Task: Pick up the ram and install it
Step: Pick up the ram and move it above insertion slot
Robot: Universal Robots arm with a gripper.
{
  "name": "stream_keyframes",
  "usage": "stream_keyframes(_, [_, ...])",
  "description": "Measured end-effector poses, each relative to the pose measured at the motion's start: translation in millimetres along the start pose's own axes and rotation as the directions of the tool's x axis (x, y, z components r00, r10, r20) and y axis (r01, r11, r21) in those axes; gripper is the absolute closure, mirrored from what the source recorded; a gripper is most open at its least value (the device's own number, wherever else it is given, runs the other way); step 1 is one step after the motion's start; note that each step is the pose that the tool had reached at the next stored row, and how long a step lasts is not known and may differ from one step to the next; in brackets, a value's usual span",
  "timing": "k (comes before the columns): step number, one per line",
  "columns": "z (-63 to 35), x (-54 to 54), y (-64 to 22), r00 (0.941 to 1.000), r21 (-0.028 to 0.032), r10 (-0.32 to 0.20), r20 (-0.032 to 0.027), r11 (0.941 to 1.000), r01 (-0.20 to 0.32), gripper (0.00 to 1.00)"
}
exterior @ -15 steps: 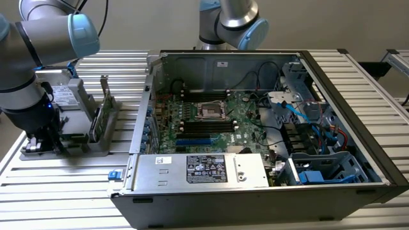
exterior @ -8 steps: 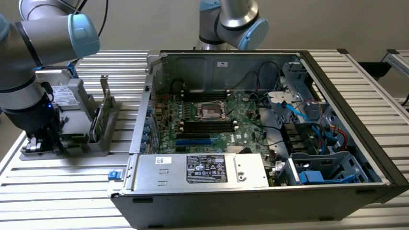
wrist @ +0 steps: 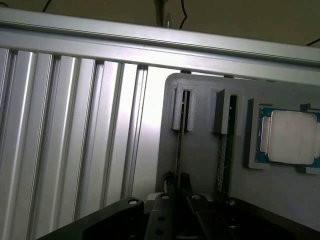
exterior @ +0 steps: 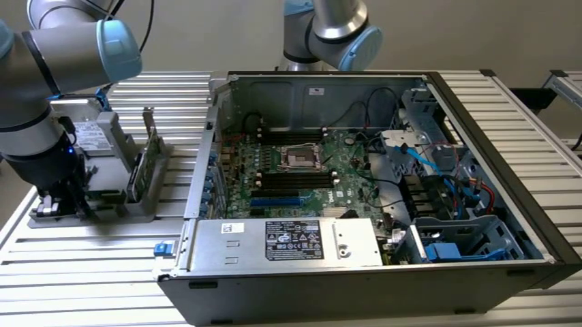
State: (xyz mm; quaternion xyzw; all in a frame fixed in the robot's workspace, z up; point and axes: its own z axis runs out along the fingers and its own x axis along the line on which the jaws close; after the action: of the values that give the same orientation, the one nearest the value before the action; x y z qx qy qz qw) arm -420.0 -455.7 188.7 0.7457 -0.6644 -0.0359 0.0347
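Slatted aluminium table (exterior: 91,272) carries an open computer case (exterior: 364,293) and a grey parts holder (wrist: 200,150). The ram (wrist: 180,140) stands on edge in a holder slot, beside a second stick (wrist: 224,150). The gripper (wrist: 177,180) has its fingers around the ram's middle.

A plain beige wall (exterior: 209,34) spans ten to one o'clock in the exterior view. A table (exterior: 91,272) of ribbed aluminium slats runs from four round to nine, softly lit; a second slatted table (exterior: 571,85) stands at two o'clock
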Motion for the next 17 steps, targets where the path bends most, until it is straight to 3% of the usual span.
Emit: stream_keyframes(17, [-17.8,-0.1,1.7,1.0000,-0.0010,0.000,-0.0001,1.0000,0.000,0.86])
